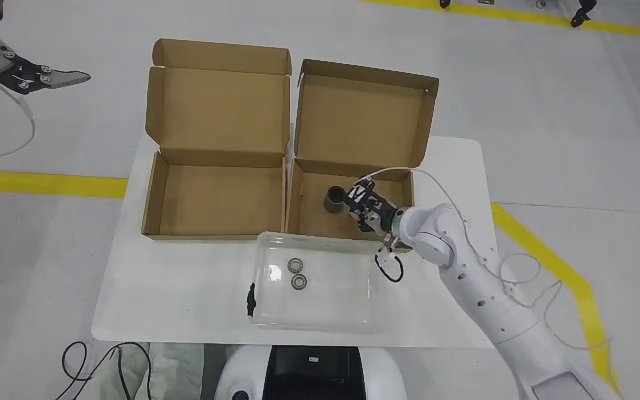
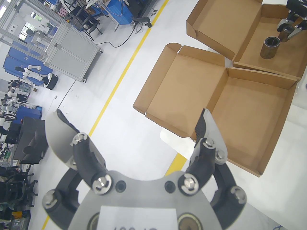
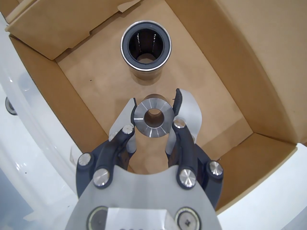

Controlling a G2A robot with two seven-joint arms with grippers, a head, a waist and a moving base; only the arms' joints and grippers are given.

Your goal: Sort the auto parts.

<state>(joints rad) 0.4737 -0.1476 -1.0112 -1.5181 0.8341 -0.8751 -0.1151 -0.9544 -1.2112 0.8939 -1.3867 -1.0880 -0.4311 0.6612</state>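
So, way off to the left, the left gripper (image 1: pixel 45 77) (image 2: pixel 131 120) hangs over the floor, well apart from the white table (image 1: pixel 130 300), jaws spread wide with nothing between them; next along, on the table's back left, sits the left cardboard box (image 1: pixel 220 200) with its lid flipped up and a bare floor; in front of the two boxes, about mid-table, is a clear plastic tray (image 1: pixel 340 305) with two small ring bearings (image 1: pixel 296 265) lying close together inside, plus a little black bit at its left rim that I can't make out; the right cardboard box (image 1: pixel 365 110) stands just beside the left one, lid up as well; inside it a linear bearing (image 1: pixel 332 200) (image 3: pixel 146 48) stands upright on its end, bore facing up; just to its right, the right gripper (image 1: pixel 362 205) (image 3: pixel 156 100) is down inside that box, jaws clamped on a short metal sleeve (image 3: pixel 153 120) held upright, near the linear bearing but not touching it; can't tell whether the sleeve's bottom touches the cardboard.
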